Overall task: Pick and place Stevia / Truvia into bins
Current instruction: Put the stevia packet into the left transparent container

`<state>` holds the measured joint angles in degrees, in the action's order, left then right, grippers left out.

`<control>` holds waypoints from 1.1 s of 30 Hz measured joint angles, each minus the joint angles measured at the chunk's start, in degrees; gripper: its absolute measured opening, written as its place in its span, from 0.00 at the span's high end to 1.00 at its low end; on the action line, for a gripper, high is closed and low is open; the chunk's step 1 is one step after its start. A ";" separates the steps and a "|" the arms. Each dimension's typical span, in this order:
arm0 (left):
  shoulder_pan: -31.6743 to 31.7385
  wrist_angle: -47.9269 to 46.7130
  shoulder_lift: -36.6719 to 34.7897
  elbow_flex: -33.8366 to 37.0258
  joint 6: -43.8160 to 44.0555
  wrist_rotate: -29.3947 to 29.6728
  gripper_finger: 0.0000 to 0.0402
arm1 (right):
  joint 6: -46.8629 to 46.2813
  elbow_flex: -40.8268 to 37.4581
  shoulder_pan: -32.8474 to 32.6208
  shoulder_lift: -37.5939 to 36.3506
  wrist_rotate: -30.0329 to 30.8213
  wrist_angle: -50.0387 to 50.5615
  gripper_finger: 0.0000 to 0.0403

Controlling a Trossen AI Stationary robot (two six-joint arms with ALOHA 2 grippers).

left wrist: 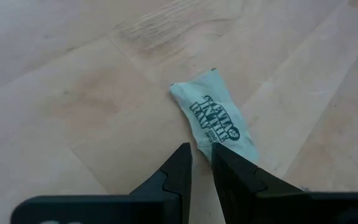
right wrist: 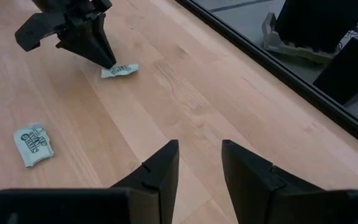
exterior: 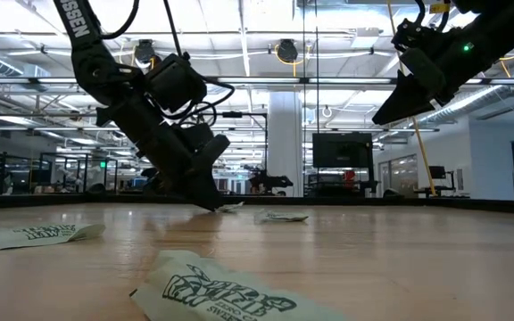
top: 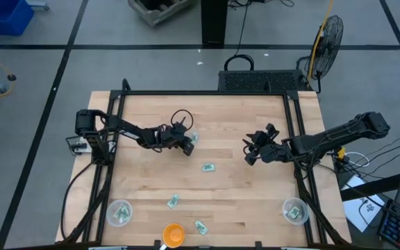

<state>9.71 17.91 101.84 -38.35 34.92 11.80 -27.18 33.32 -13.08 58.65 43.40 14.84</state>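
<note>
My left gripper [top: 187, 145] [left wrist: 202, 149] is tipped down to the table, part open at a pale green sachet [left wrist: 216, 118] [top: 192, 138]; the right wrist view shows its tips [right wrist: 109, 64] at that sachet [right wrist: 122, 70]. My right gripper [top: 248, 153] [right wrist: 200, 152] hangs open above bare wood to the right of centre, touching nothing. Three more sachets lie flat on the table: one in the middle [top: 207, 167] [right wrist: 33, 144] and two nearer the front [top: 173, 201], [top: 200, 226]. Two clear cups stand at the front left [top: 120, 212] and front right [top: 295, 211], each with sachets inside. My left gripper is at the sachet's near end [left wrist: 205, 142], not yet holding it between the two fingertips, which leave only a narrow gap. The fingers slant down from the table's left. One finger [left wrist: 229, 163] covers part of that end. The sachet lies flat on the wood.
A round orange bowl [top: 173, 234] sits at the front edge between the cups. A black frame rail [top: 207, 93] runs along the far edge and down both sides. Bare wood lies between the two arms and ahead of the right gripper.
</note>
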 joint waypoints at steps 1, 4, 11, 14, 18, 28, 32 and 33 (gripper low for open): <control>0.13 0.68 0.00 0.04 -0.95 -0.34 0.82 | 0.01 0.00 0.00 0.00 0.01 0.01 0.72; 0.74 1.36 0.09 0.01 -3.98 -1.65 0.82 | -0.05 0.00 -0.02 0.00 0.00 0.01 0.72; 3.30 -1.35 0.09 -0.59 -10.66 -2.39 0.82 | -0.15 0.00 -0.02 0.00 0.00 0.02 0.72; 4.58 -1.33 0.09 -0.59 -12.16 -2.37 0.82 | -0.15 0.00 -0.02 -0.02 0.00 0.02 0.72; 5.78 -1.29 0.09 -0.59 -12.67 -3.68 0.82 | 0.00 0.00 -0.02 -0.02 0.00 0.02 0.72; 5.26 -1.44 0.08 -0.55 -17.22 -4.90 0.98 | 1.06 -0.66 -0.02 -0.04 0.02 -0.46 0.72; 5.27 -1.36 0.09 -0.55 -17.65 -4.43 0.99 | 1.09 -2.45 0.00 -0.04 0.02 -0.44 0.72; 5.21 -1.33 0.09 -0.55 -17.75 -4.16 0.99 | 1.11 -3.00 0.00 -0.04 0.02 -0.44 0.72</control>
<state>14.92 16.58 101.93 -38.89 17.17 7.64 -26.07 30.32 -13.08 58.61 43.42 14.39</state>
